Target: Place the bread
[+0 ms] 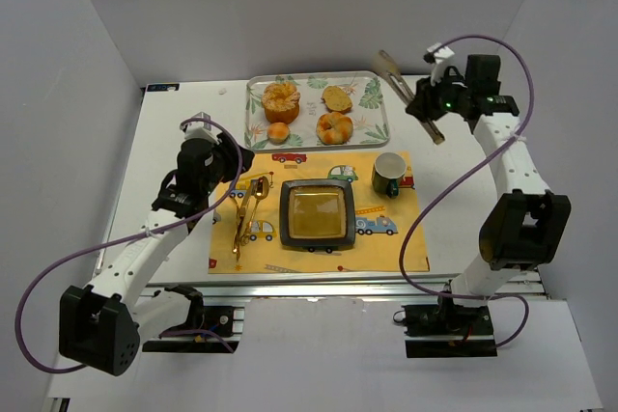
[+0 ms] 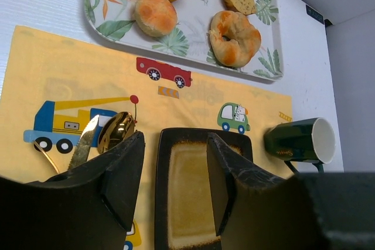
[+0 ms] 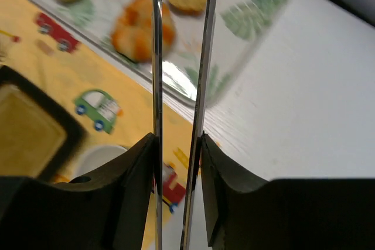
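tray [image 1: 372,108] — white, leaf print | placemat [image 1: 386,248] — yellow, cartoon vehicles | plate [image 1: 317,187] black-rimmed amber | mug [image 1: 389,174] dark green

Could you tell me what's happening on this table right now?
The right tool is clamped on a pair of metal tongs, holding them near the right end of the tray, where four bread pieces sit untouched. The left tool hangs open and empty over the placemat, near the gold cutlery. The dark square plate has no bread on it yet.
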